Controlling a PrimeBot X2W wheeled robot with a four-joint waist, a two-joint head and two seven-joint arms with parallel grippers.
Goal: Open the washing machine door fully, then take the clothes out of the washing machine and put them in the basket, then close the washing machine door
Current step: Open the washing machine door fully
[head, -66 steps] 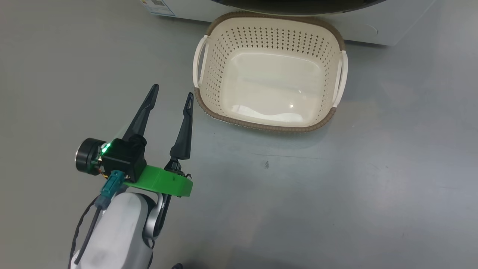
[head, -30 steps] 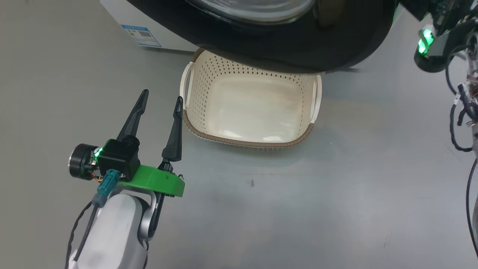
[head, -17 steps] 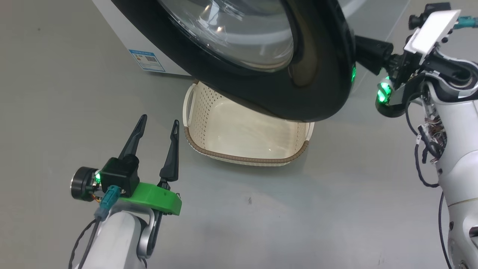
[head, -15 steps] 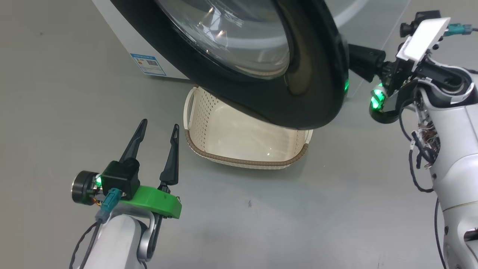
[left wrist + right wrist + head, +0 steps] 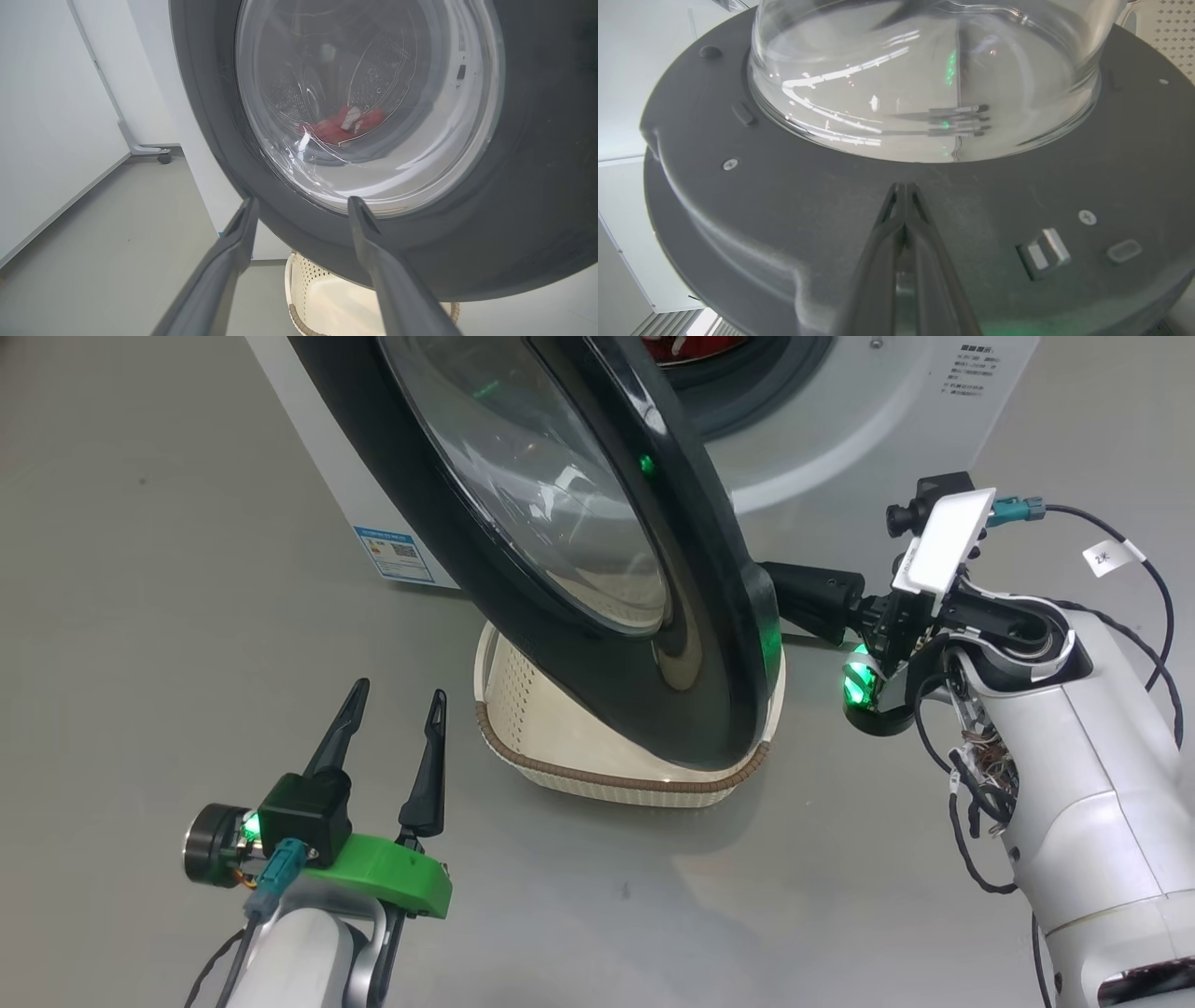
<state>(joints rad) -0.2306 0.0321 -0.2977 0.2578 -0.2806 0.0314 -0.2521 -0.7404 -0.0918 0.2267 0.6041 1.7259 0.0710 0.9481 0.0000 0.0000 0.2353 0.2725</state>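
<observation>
Washing machine door [image 5: 579,569] hung part-open above the basket [image 5: 616,777], in front of the washing machine [image 5: 840,420]. Right gripper [image 5: 904,185], closed and empty, tips against its inner face, likely to push it wider. Left gripper [image 5: 399,689] hovered spread, empty.

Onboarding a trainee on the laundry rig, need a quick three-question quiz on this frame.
1. True or false: the left gripper has its fingers open and holds nothing.
2. The red clothes are: A in the basket; B inside the washing machine; C on the floor.
3. The right gripper points its shut fingers at which face of the washing machine door, inner or outer?
Key: 1 true; 2 B; 3 inner.
</observation>
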